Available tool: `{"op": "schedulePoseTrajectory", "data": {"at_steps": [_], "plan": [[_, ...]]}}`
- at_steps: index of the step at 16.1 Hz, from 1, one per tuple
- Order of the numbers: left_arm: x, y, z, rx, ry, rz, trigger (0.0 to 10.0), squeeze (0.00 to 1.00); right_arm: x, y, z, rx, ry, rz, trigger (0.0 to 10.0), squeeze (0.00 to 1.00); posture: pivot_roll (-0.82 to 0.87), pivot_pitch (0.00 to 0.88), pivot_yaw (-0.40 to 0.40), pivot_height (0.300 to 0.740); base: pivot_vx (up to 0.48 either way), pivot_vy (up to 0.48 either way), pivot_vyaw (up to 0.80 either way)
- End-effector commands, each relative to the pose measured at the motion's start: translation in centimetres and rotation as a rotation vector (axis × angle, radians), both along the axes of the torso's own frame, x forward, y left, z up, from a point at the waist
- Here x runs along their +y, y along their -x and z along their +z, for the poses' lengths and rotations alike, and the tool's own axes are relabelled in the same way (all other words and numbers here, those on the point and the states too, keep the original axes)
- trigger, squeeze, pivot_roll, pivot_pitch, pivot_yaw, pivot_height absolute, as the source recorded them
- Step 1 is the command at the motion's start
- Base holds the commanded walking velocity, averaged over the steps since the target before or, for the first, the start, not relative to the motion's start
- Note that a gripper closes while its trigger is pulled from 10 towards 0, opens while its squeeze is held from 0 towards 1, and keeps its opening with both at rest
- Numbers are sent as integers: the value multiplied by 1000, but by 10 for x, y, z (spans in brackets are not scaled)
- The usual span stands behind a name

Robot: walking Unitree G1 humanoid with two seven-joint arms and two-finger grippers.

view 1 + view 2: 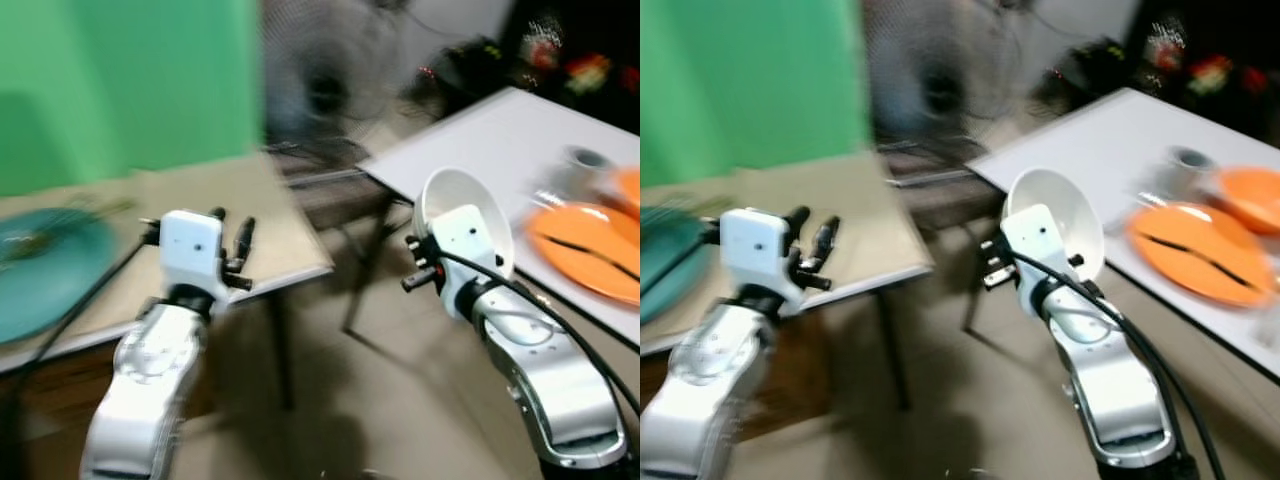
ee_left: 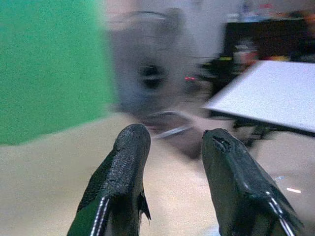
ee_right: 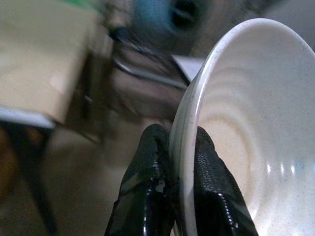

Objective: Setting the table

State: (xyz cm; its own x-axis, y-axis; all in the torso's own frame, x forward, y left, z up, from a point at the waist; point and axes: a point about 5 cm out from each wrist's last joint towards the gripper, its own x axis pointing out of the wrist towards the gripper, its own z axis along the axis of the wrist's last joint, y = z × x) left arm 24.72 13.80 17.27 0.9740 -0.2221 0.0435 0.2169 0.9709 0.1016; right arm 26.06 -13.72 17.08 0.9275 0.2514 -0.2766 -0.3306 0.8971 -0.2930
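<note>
Gripping white bowl [image 3: 236,123] rim, empty, is right gripper [image 3: 178,147]; left gripper [image 2: 170,147] fingers apart, holding nothing.

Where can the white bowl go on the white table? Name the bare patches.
The white table is bare across its near corner and far side, left of the orange plate. It is crowded by that plate and the grey cup. The right end effector pinches the white bowl's rim.

Head stereo downward; wrist close-ups.
</note>
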Motion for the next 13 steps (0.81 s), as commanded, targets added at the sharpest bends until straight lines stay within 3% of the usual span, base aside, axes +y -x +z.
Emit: {"op": "schedulePoseTrajectory", "data": {"at_steps": [1,13], "plan": [[2,-1,2,-11,-16,6,10000,0,-1,2,9,-42,-11,-2,10000,0,-128,0,-31,740,0,-405,-800],[1,-3,3,-13,-16,-3,10000,0,-1,1,10,-43,-8,-3,10000,0,-131,0,-26,740,0,-392,-800]]}}
